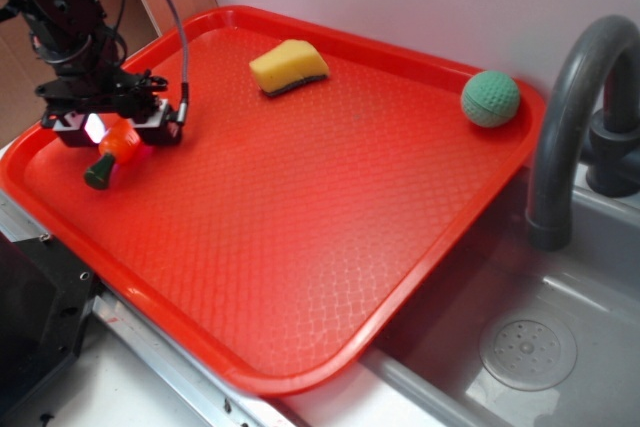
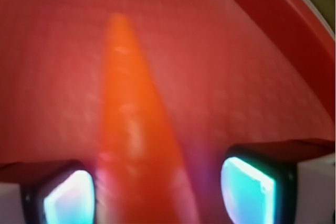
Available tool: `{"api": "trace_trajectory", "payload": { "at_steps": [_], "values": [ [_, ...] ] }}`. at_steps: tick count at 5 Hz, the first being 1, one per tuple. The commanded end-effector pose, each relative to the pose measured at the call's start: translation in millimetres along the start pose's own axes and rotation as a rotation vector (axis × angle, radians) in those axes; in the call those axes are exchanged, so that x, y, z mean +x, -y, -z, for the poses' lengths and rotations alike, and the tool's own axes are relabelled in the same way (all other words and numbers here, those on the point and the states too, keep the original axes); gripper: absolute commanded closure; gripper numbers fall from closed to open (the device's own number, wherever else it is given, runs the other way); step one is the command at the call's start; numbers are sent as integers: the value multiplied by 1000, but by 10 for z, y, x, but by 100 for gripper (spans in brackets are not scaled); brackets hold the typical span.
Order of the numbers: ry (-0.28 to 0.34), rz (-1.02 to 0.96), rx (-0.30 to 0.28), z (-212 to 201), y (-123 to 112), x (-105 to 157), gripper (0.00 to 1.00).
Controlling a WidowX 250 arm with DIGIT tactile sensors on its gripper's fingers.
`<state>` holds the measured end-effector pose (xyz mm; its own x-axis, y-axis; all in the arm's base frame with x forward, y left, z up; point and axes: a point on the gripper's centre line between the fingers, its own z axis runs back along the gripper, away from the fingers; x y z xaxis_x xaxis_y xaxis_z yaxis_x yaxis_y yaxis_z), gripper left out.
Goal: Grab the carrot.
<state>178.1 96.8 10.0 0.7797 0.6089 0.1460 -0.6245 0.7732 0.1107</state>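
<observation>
The carrot (image 1: 112,152) lies on the red tray (image 1: 300,217) near its left edge, with its dark green cap pointing to the front left. My gripper (image 1: 118,132) is lowered over it, one finger on each side of the orange body. In the wrist view the carrot (image 2: 131,129) runs up between the fingertips, its pointed tip far from me. The gripper (image 2: 157,187) is open. The left pad (image 2: 68,198) sits close against the carrot, while a gap shows between the carrot and the right pad (image 2: 247,187).
A yellow sponge wedge (image 1: 289,66) lies at the back of the tray and a green ball (image 1: 490,98) sits in its far right corner. A grey faucet (image 1: 570,117) and sink (image 1: 530,347) stand to the right. The tray rim (image 2: 294,19) curves close by.
</observation>
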Motion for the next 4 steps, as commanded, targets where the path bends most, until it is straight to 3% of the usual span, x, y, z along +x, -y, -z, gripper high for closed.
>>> {"api": "trace_trajectory", "payload": {
  "at_steps": [1, 2, 3, 4],
  "values": [
    [-52, 76, 17, 68, 19, -158, 100],
    [29, 134, 95, -350, -18, -56, 100],
    [90, 261, 69, -835, -18, 69, 100],
    [116, 419, -100, -1364, 175, 104, 100]
  ]
}}
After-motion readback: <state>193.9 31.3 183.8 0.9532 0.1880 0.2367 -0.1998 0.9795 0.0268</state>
